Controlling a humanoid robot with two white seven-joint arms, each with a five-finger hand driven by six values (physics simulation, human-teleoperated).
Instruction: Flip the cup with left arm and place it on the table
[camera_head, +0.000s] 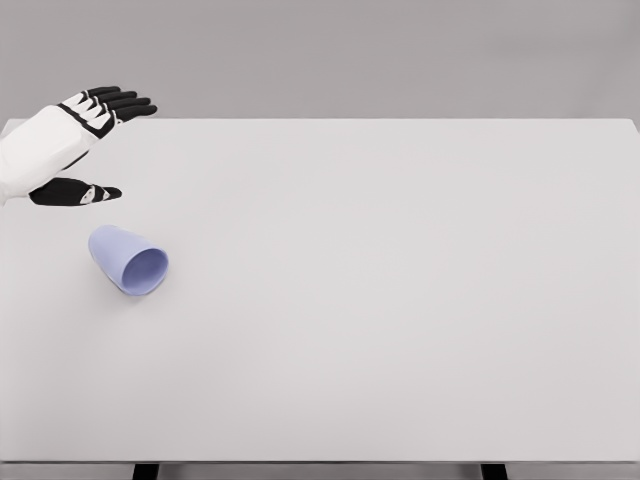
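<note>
Lying sideways: cup (128, 260), mouth toward lower right

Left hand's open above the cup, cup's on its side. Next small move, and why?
Probably lower the left hand toward the small lavender plastic cup. The cup lies on its side on the white table, mouth facing lower right, and the spread fingers hover behind it, not touching.

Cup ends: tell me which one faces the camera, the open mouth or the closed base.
The open mouth of the pale blue plastic cup; its hollow inside shows at lower right.
</note>
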